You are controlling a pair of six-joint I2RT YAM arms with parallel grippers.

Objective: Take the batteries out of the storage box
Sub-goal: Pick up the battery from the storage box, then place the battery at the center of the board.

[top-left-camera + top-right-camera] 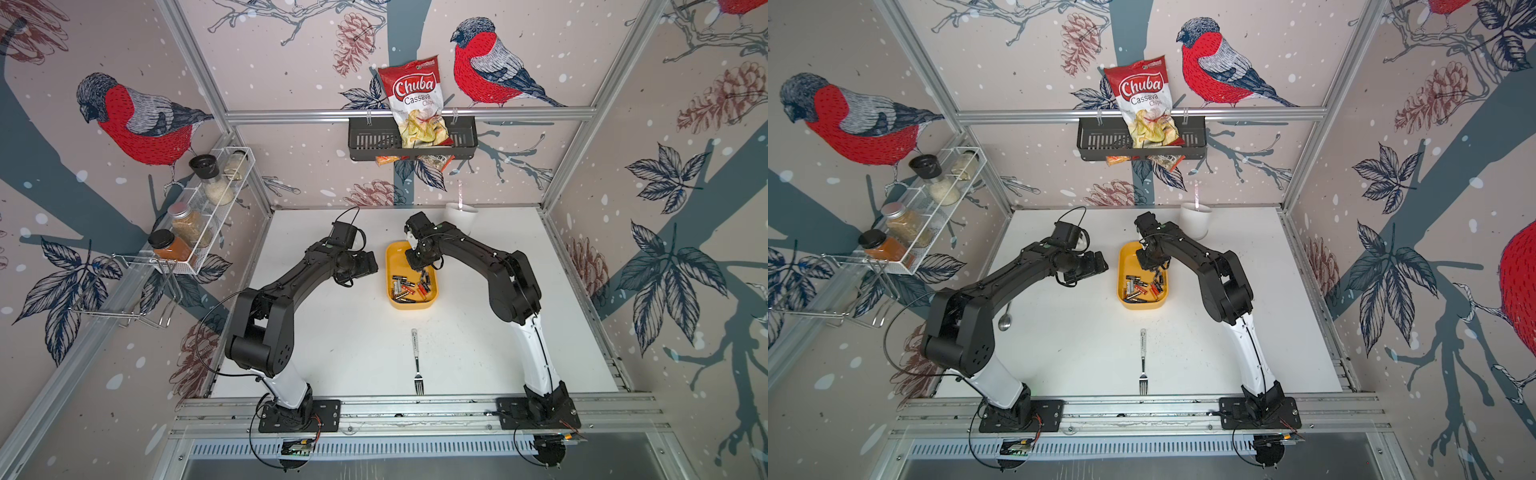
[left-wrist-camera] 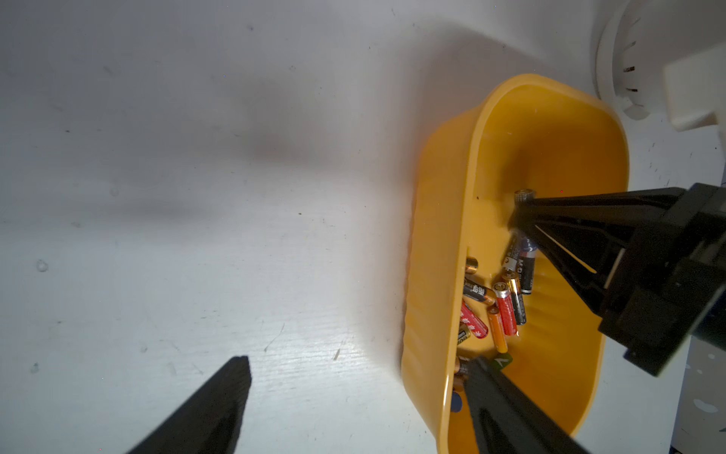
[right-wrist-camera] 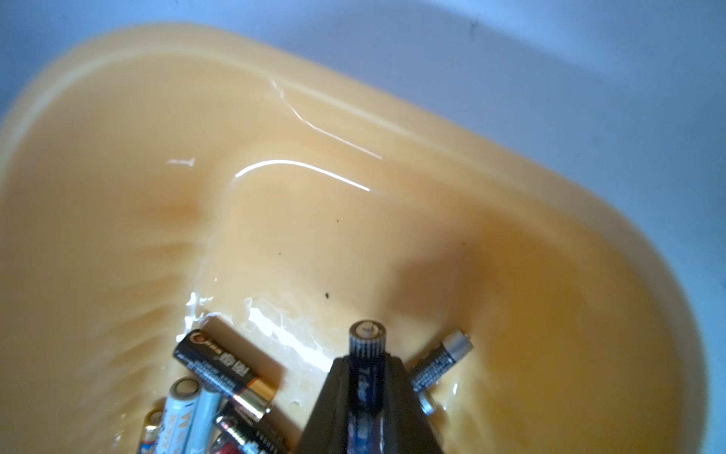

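The yellow storage box (image 1: 413,306) (image 1: 1142,306) sits mid-table, with several batteries (image 1: 409,286) (image 1: 1144,286) heaped in its near half. My right gripper (image 1: 423,274) (image 3: 367,361) reaches down into the box and is shut on a dark blue battery (image 3: 367,338) (image 2: 525,194), whose tip pokes out past the fingertips. More batteries (image 3: 224,365) lie loose on the box floor (image 3: 314,236) beside it. My left gripper (image 1: 369,266) (image 2: 358,365) hovers just left of the box wall (image 2: 436,236), open and holding nothing.
A fork (image 1: 417,361) lies on the table near the front. A white cup (image 1: 461,218) stands behind the box at the back. A spoon (image 1: 1005,318) lies under the left arm. A black wall basket (image 1: 365,141) and a spice rack (image 1: 199,208) hang on the walls.
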